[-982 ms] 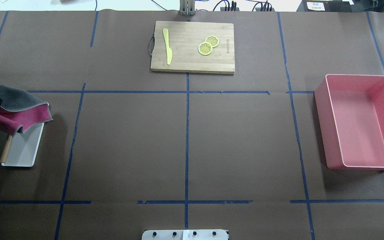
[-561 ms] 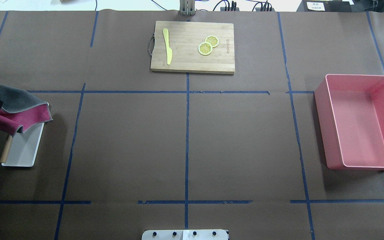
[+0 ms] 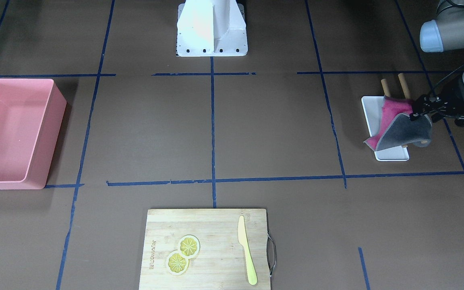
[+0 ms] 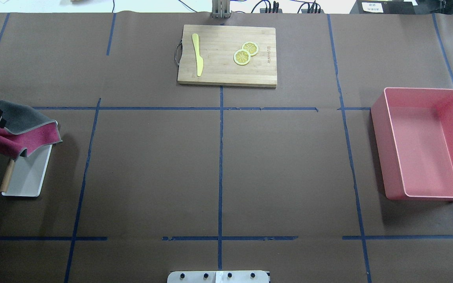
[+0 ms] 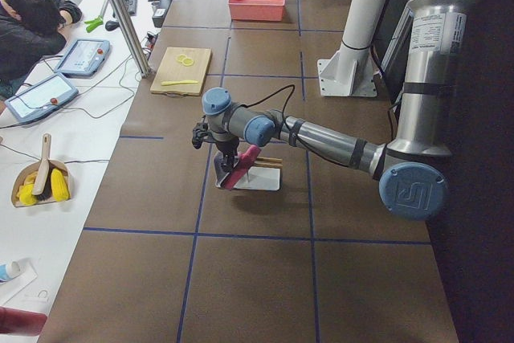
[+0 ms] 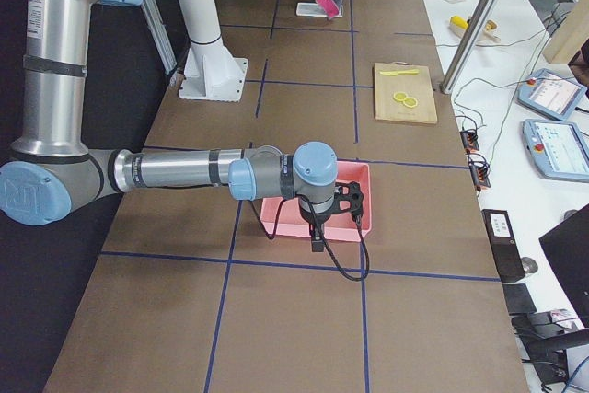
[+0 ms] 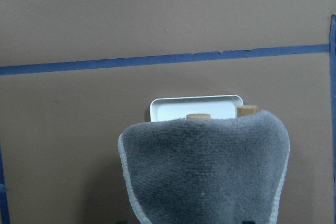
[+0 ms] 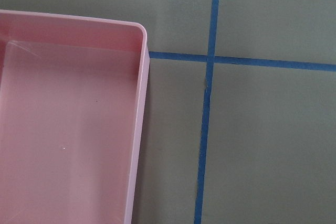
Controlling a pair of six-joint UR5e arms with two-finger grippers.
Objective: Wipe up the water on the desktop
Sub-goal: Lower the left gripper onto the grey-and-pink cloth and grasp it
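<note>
The left gripper (image 3: 416, 112) is closing on the upper grey edge of the cloth (image 3: 403, 135), which fills the bottom of the wrist view. The cloth looks soft, light and limp, grey on one face and magenta on the other. It drapes over two pegs (image 3: 385, 88) above a white tray (image 3: 371, 114) at the left end of the desktop (image 4: 151, 169). An edge pinch should be enough to lift it, but it will probably hang and swing, so it likely needs pressing flat to wipe. No water is visible on the matte desktop. Far across, the right gripper (image 6: 317, 238) hovers by the bin (image 4: 423, 145); I cannot tell whether it is spread or closed.
</note>
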